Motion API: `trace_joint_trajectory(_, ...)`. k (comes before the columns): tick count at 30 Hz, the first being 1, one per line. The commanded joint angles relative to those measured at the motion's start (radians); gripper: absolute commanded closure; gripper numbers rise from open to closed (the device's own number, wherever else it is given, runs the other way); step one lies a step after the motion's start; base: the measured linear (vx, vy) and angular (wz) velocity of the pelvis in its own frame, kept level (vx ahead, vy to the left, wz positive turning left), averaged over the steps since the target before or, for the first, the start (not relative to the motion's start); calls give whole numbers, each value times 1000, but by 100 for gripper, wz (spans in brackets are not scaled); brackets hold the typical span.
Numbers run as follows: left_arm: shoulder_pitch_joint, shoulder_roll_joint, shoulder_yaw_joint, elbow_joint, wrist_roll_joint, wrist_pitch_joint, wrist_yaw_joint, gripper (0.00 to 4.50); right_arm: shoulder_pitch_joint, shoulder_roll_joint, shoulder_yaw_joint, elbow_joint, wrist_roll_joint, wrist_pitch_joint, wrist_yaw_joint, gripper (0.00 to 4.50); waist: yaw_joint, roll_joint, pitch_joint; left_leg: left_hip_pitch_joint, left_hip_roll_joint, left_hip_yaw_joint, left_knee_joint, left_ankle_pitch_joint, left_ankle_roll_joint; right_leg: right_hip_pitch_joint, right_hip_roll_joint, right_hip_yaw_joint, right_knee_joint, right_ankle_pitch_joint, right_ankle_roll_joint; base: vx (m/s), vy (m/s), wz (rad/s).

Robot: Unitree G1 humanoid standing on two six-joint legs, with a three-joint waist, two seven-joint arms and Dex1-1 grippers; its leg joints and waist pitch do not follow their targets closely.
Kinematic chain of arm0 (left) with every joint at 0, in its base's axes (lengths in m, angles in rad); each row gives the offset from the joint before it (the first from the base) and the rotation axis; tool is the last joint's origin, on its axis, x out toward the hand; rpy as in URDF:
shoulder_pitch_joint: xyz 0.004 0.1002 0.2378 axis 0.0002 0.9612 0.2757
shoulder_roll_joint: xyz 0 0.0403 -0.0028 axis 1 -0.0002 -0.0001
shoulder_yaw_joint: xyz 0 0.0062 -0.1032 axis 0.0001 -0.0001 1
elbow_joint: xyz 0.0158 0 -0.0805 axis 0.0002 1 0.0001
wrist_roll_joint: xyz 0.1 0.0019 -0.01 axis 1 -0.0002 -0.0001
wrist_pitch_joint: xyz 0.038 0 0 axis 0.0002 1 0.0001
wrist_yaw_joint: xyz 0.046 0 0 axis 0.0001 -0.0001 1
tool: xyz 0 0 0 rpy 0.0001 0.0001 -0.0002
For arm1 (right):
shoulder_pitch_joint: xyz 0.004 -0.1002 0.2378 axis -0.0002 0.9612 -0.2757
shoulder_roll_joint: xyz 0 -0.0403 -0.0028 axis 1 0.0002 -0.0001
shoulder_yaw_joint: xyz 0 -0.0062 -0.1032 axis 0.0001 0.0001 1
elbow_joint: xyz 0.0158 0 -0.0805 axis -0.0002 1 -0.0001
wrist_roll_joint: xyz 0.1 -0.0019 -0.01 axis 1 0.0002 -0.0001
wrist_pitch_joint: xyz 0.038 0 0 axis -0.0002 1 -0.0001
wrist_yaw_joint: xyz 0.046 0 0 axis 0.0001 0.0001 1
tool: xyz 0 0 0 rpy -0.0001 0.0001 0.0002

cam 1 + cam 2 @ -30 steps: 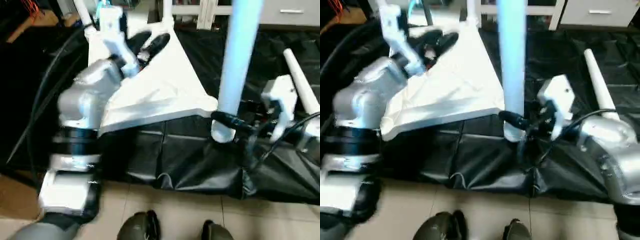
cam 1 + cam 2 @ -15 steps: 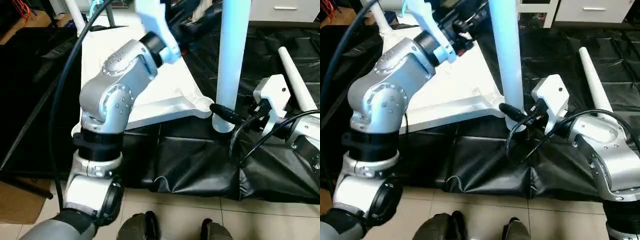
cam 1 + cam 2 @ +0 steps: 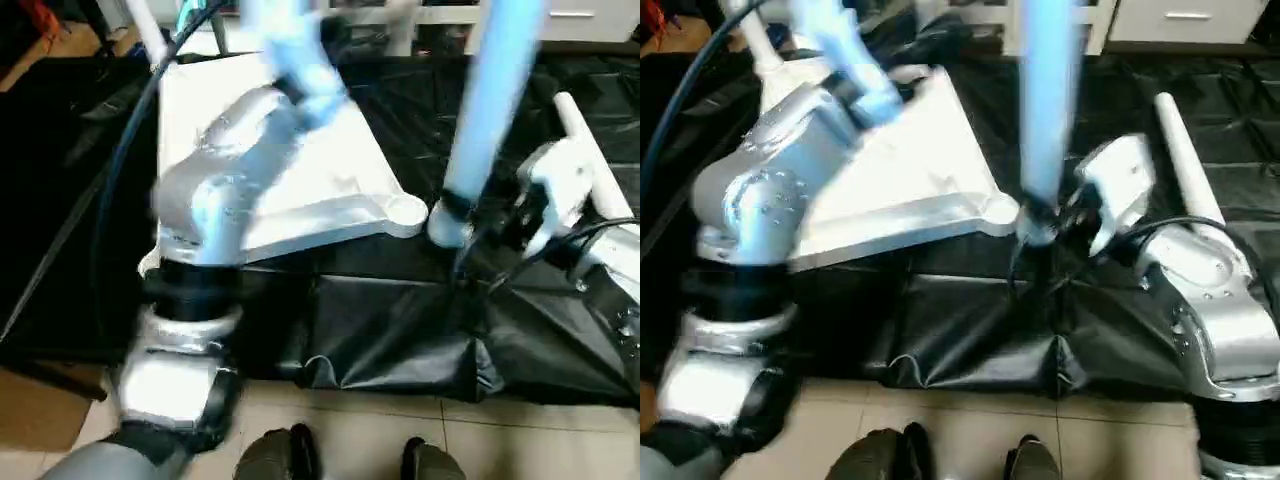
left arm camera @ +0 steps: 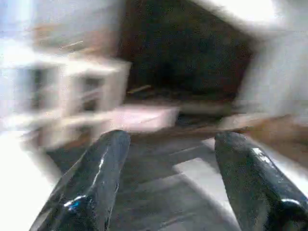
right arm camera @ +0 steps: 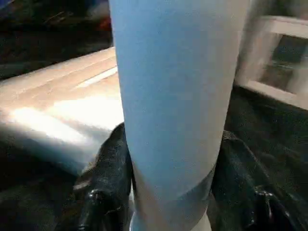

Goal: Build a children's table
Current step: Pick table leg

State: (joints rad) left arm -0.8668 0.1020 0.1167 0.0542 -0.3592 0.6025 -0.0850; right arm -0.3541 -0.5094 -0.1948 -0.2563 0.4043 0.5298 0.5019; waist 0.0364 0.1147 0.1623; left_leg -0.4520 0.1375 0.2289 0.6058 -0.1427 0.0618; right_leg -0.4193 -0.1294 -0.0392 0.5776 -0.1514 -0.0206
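The children's table top (image 3: 340, 170) lies on the black sheet, white, with a round corner socket (image 3: 405, 212) at its near right corner. My right gripper (image 3: 452, 212) is shut on the lower end of a white leg (image 3: 490, 100). That leg stands tilted, its top leaning right and its foot just right of the socket. In the right wrist view the black fingers (image 5: 103, 192) press on both sides of the leg (image 5: 173, 96). A second leg (image 3: 590, 150) lies on the sheet at the right. My left arm (image 3: 230, 190) is raised over the top, and my left gripper (image 4: 168, 183) is open and holds nothing.
A black sheet (image 3: 380, 320) covers the table under the work, with its front edge crumpled near tiled floor (image 3: 350, 420). My feet (image 3: 290, 455) show at the bottom. White furniture (image 3: 1180, 20) stands behind. A white tube (image 3: 145, 30) rises at the far left of the top.
My left arm has moved a little higher. The leg in my right gripper now leans with its top further right.
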Motion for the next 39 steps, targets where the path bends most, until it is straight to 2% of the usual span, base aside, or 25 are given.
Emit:
trace_joint_trajectory(1,85,43,25,-14,98,-54,52,121,6,21,-115,-51,53,101,-114,264,-1,-33,-112,56,69,-62,-80,-208,67,39,-19,8,-54,-239,-129,0,0,0)
trace_joint_trajectory(2,85,43,25,-14,98,-54,52,121,6,21,-115,-51,53,101,-114,264,-4,-26,-117,61,71,-62,-80,-198,63,35,-16,6,-51,-231,-124,0,0,0)
trace_joint_trajectory(3,143,50,52,-38,83,-53,38,121,44,25,-130,-108,65,127,-124,264,0,-23,-125,71,74,-59,-78,-181,55,29,-12,6,-49,-197,-129,0,0,0)
trace_joint_trajectory(4,143,50,52,-38,83,-53,38,121,44,25,-130,-108,65,127,-124,264,0,-22,-124,71,74,-58,-79,-174,54,26,-11,6,-48,-179,-133,0,0,0)
trace_joint_trajectory(6,235,34,68,-84,75,-63,37,121,73,38,-131,-154,33,76,-143,264,5,-20,-124,70,77,-57,-81,-187,48,25,-15,6,-46,-157,-140,0,0,0)
trace_joint_trajectory(8,335,15,42,-114,109,-110,53,121,96,66,-135,-165,-42,4,-200,264,6,-22,-123,68,76,-54,-82,-191,45,21,-15,7,-48,-159,-130,0,0,0)
trace_joint_trajectory(10,415,12,-5,-133,134,-122,70,121,128,93,-147,-177,-25,23,-221,264,6,-21,-123,67,73,-53,-83,-220,44,22,-18,9,-53,-211,-102,0,0,0)
trace_joint_trajectory(12,492,2,-74,-161,170,-189,57,121,190,121,-136,-218,3,31,-214,264,7,-30,-120,68,76,-54,-86,-257,40,18,-19,14,-66,-261,-75,0,0,0)
trace_joint_trajectory(13,494,0,-75,-161,170,-192,57,121,192,122,-135,-219,4,31,-215,264,10,-26,-120,67,78,-57,-88,-266,35,19,-21,15,-63,-270,-69,0,0,0)
trace_joint_trajectory(15,516,-25,-99,-147,209,-268,65,121,207,140,-126,-231,11,40,-224,264,5,-27,-117,70,78,-60,-97,-329,-6,14,-13,13,-67,-315,-53,0,0,0)
trace_joint_trajectory(16,521,-28,-107,-144,214,-277,62,121,209,142,-121,-229,8,35,-223,264,2,-26,-107,70,77,-62,-102,-391,-35,10,-14,13,-72,-364,-34,0,0,0)
trace_joint_trajectory(18,530,-38,-120,-145,220,-281,58,121,212,141,-108,-226,0,25,-217,264,-4,-28,-102,75,75,-67,-106,-469,-82,6,-16,15,-74,-425,-6,0,0,0)
trace_joint_trajectory(20,534,-45,-127,-146,224,-287,57,121,213,144,-101,-222,6,23,-209,264,-14,-29,-96,73,73,-70,-110,-512,-108,6,-16,14,-77,-448,8,0,0,0)
trace_joint_trajectory(24,563,-58,-165,-147,245,-338,56,121,242,151,-38,-219,-4,-2,-171,264,-28,-33,-82,72,69,-80,-110,-601,-128,2,-21,11,-92,-563,42,0,0,0)
trace_joint_trajectory(28,566,-54,-163,-141,257,-345,54,121,245,161,-41,-234,17,9,-169,264,-44,-34,-75,80,66,-87,-114,-693,-155,-2,-15,3,-96,-603,42,0,0,0)
trace_joint_trajectory(30,575,-51,-168,-147,252,-356,40,121,249,160,-41,-242,23,17,-170,264,-56,-26,-64,80,69,-90,-135,-799,-180,7,1,-19,-93,-634,52,-26,4,-6)
trace_joint_trajectory(31,579,-56,-172,-153,251,-357,34,121,252,158,-41,-242,25,18,-164,264,-60,-18,-59,66,80,-83,-178,-877,-204,31,25,-34,-55,-559,33,-52,8,-12)
trace_joint_trajectory(32,582,-59,-174,-157,251,-357,31,121,255,157,-41,-243,25,18,-161,264,-55,-14,-59,51,90,-74,-210,-907,-213,52,36,-35,-9,-485,16,-65,7,-4)
trace_joint_trajectory(33,584,-60,-177,-160,251,-359,27,121,258,158,-39,-244,25,16,-161,264,-17,-16,-64,11,105,-30,-277,-942,-221,101,52,-30,123,-318,-3,-87,-28,13)
trace_joint_trajectory(34,585,-59,-180,-161,253,-363,24,121,261,158,-38,-244,25,14,-162,264,-9,-56,-75,67,82,6,-224,-768,-217,60,22,31,76,-519,19,-87,-28,13)
trace_joint_trajectory(35,583,-60,-184,-162,256,-360,26,121,260,159,-35,-243,25,14,-163,264,-9,-56,-75,67,82,6,-224,-768,-217,60,22,31,76,-519,19,-31,-101,25)
trace_joint_trajectory(36,582,-60,-187,-161,259,-359,28,121,260,158,-31,-241,25,12,-165,264,-18,-62,-63,131,-10,-123,85,-162,-68,-20,-114,143,-171,-1105,48,55,-86,1)
trace_joint_trajectory(37,579,-75,-176,-156,258,-351,50,121,257,159,-27,-236,26,13,-164,264,-50,-65,-33,86,-34,-146,103,-149,-47,29,-103,119,-158,-1147,26,55,-86,1)
trace_joint_trajectory(38,578,-79,-173,-154,258,-350,55,121,256,159,-26,-235,26,13,-163,264,-39,-55,-21,89,-16,-156,67,-253,-92,49,-72,63,-121,-1097,11,0,0,0)
trace_joint_trajectory(39,574,-76,-172,-150,268,-335,64,121,254,160,-24,-232,25,14,-162,264,-49,-49,-46,145,28,-162,-37,-488,-121,15,25,20,-72,-778,-33,-62,18,23)
